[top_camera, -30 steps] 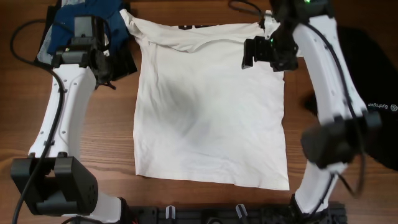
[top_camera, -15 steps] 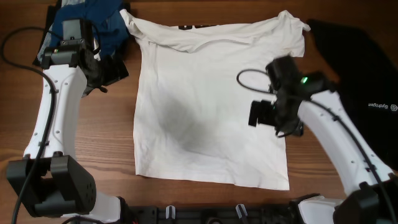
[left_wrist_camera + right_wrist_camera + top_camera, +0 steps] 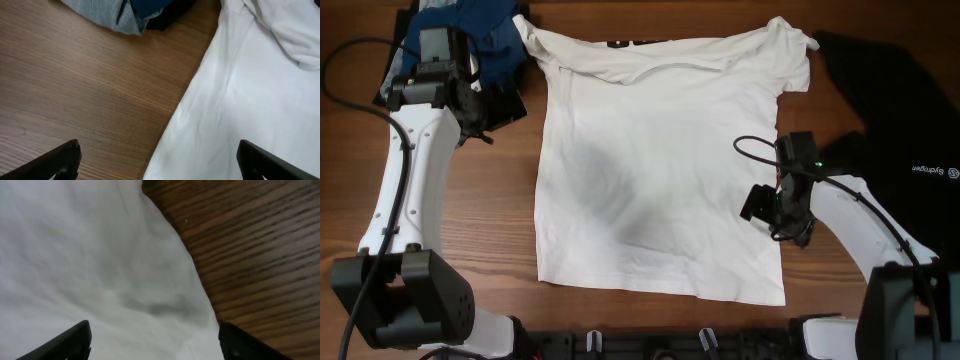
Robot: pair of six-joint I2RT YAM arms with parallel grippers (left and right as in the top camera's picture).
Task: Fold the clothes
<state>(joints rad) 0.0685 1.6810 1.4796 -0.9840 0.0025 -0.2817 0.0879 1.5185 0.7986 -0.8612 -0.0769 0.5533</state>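
Observation:
The white T-shirt [image 3: 660, 160] lies spread flat on the wooden table, neck at the far side, with a bit of black print [image 3: 638, 42] showing at the collar. My left gripper [image 3: 475, 118] is open and empty over bare wood, just left of the shirt's upper left edge [image 3: 235, 100]. My right gripper [image 3: 772, 208] is open and empty, low over the shirt's right edge [image 3: 125, 265], a little above the lower right corner. In the wrist views, both the left jaws [image 3: 160, 167] and the right jaws [image 3: 155, 345] are wide apart.
A blue collared shirt [image 3: 470, 30] lies bunched at the far left, also seen in the left wrist view [image 3: 130, 10]. A black garment [image 3: 890, 110] lies at the right edge. Bare wood [image 3: 260, 255] borders the T-shirt's right side.
My right arm has moved from the shirt's far right sleeve down along the right edge toward the near corner; the sleeve now lies spread out. The left arm has barely shifted.

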